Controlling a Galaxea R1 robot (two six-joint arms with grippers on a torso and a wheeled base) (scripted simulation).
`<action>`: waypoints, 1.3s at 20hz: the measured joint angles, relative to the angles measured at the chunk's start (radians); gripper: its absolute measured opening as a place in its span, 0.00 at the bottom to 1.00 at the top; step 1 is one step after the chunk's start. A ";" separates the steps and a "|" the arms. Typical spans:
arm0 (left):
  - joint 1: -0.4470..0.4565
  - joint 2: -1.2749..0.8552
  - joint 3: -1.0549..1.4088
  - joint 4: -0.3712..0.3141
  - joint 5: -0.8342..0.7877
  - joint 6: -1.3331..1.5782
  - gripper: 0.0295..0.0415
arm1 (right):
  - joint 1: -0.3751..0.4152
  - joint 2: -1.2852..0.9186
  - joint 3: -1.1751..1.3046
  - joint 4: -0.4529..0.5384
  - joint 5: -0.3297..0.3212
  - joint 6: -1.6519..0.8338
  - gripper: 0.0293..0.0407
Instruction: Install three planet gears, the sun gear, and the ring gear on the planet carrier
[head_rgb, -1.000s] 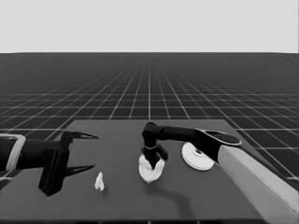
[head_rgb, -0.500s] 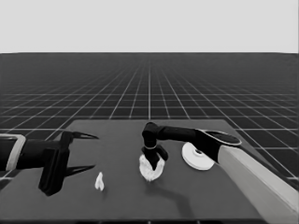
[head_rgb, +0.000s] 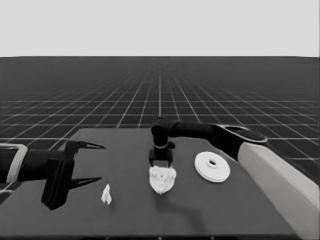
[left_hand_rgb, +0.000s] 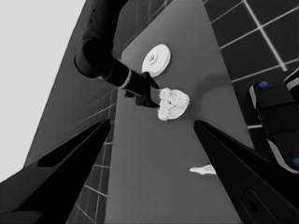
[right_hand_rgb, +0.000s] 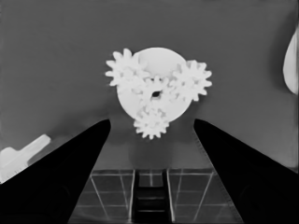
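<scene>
While its fingers stand spread and empty, the right hand (head_rgb: 161, 164) hovers just above the smaller round part (right_hand_rgb: 154, 88) bearing 4 gears (right_hand_rgb: 151, 122).

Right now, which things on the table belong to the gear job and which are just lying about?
Part of the job:
- smaller round part, in the table's middle
- four gears sitting on it, three around one in the centre
- larger round part, lying apart, not yet on top
- right claw, open above the gears

Just lying about:
- thin white piece
- left claw, parked at the table's left end
</scene>
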 joint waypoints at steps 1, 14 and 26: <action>0.000 0.000 0.000 0.000 0.000 0.000 0.75 | -0.124 -0.276 0.458 -0.219 0.147 -0.411 0.98; 0.000 0.000 0.000 0.000 0.000 0.000 0.75 | 0.063 -0.711 0.233 0.075 0.085 -0.622 0.82; 0.000 0.000 0.000 0.000 0.000 0.000 0.75 | -0.116 -0.485 -0.248 -0.006 0.184 -0.727 0.81</action>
